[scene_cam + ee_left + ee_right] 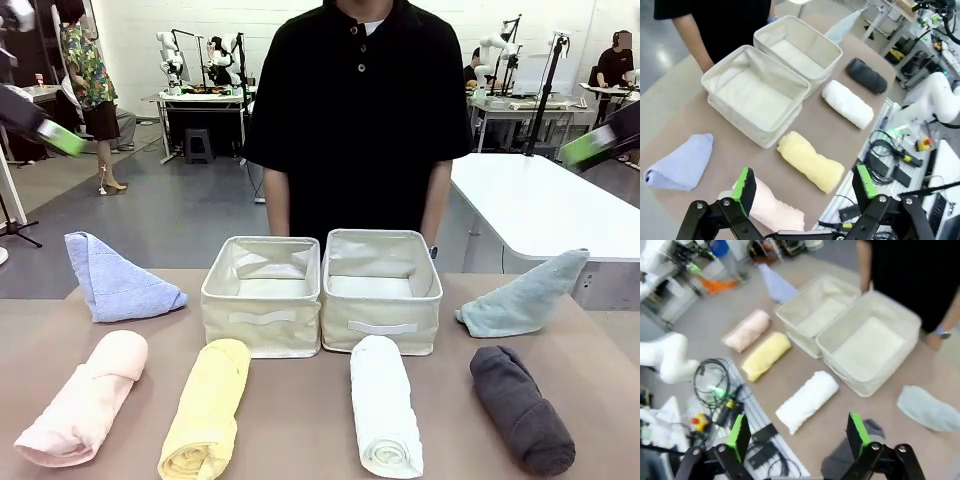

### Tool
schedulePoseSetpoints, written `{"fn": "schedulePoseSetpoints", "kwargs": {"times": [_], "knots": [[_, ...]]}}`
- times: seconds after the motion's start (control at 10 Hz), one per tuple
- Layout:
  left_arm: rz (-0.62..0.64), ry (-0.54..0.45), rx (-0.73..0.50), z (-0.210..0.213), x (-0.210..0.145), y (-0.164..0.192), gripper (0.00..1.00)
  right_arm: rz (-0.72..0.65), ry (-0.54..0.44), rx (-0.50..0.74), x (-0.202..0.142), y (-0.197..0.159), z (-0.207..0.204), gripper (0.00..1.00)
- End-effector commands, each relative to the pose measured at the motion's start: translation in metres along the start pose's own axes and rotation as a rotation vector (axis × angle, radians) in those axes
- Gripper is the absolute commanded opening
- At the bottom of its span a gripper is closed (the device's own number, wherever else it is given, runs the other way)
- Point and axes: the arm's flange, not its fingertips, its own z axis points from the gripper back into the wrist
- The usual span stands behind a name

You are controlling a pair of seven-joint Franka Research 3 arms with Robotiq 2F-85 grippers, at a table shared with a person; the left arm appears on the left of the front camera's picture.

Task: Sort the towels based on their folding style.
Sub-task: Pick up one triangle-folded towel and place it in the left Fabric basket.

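1. From the front, we judged that sorting had not begun. The two cream baskets (262, 322) stood empty side by side, and all six towels lay on the table around them.
   - Left of the baskets lay the lavender-blue cone towel (115, 278). The pink roll (85, 398) and the yellow roll (207, 408) lay on the robot's side of them.
   - Right of the baskets lay the pale teal cone towel (525, 295). The white roll (385, 405) and the dark grey roll (520, 408) lay on the robot's side too.
   - A person in a black shirt (355, 110) stood just behind the baskets.
2. In the left wrist view, the left gripper (805, 183) hung spread wide and empty above the pink roll, left of the baskets. We reckoned the next move called for lowering onto one roll, straddling its width, and settling which basket takes rolls.
3. In the right wrist view, the right gripper (797, 430) was likewise spread and empty. It hung over the dark grey roll, right of the baskets.
4. The tan tabletop (300, 430) looked smooth and matte. Beyond the baskets we saw an open workshop with a grey floor (180, 215) and a white table (540, 200).
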Motion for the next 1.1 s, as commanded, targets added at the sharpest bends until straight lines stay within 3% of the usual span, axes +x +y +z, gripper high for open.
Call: {"fn": "schedulePoseSetpoints", "kwargs": {"times": [0.0,0.4,1.0], "knots": [[0.104,-0.003,0.030,0.041,-0.009,0.030,1.00,-0.096,-0.077,0.045,-0.017,-0.026,0.034,1.00],[0.238,-0.110,0.055,0.100,-0.073,0.064,1.00,-0.243,-0.232,0.012,-0.083,-0.076,0.093,1.00],[0.359,-0.163,0.128,0.129,-0.129,0.071,1.00,-0.322,-0.302,-0.123,-0.132,-0.072,0.136,1.00]]}}
